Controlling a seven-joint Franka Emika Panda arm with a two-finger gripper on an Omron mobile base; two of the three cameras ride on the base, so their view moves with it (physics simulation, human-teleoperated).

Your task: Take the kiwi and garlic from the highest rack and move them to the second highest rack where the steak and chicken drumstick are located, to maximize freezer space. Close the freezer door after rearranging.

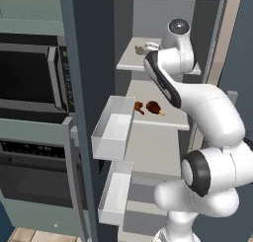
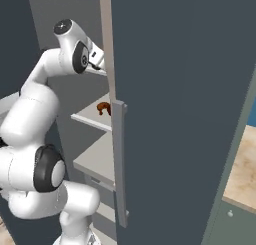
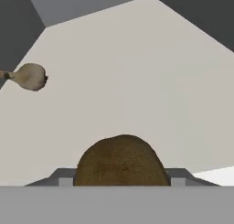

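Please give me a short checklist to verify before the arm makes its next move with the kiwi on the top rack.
1. Kiwi lies close in front of the hand camera, centred: ok.
2. Gripper closed on the kiwi: cannot tell; the fingertips are hidden behind it.
3. Garlic lies apart from the kiwi, off to one side on the top rack: ok.
4. Second rack has bare space beside the chicken drumstick and steak: ok.
5. Freezer door stands open: ok.

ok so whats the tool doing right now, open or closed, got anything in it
Tool: right against the fuzzy brown oval kiwi on the top pale freezer rack; its tips are hidden, so open or closed cannot be told.
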